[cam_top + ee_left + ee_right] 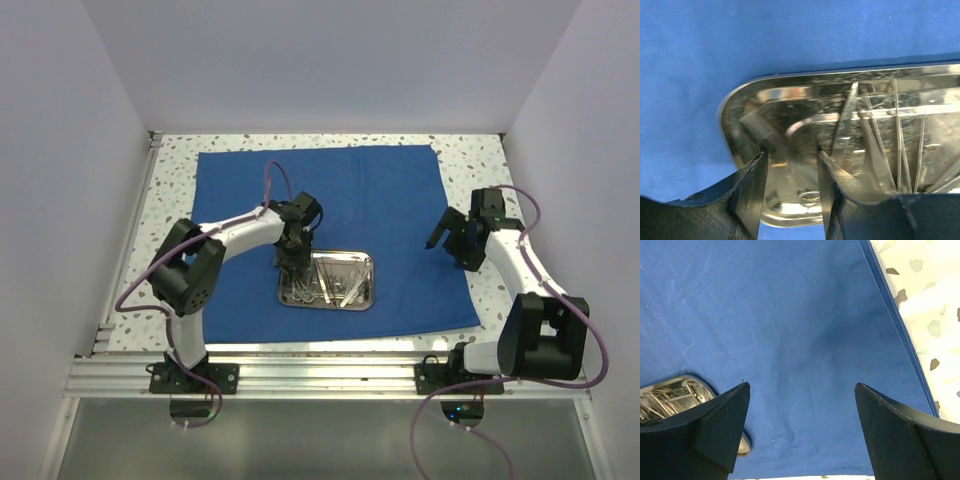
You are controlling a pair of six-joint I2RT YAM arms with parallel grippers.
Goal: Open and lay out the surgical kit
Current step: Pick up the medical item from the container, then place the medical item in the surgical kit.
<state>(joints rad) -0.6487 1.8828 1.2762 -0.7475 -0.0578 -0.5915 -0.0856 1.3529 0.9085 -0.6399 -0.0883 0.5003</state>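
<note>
Tray (371, 283) long axis L-R on cloth (380, 190) — L gripper (790, 156) half-open in it; R gripper (801, 388) wide, empty.

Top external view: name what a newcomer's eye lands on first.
The royal-blue cloth spread flat over the speckled table dominates. On its near middle sits a shiny steel tray of thin instruments, with the left gripper down in its left end.
</note>
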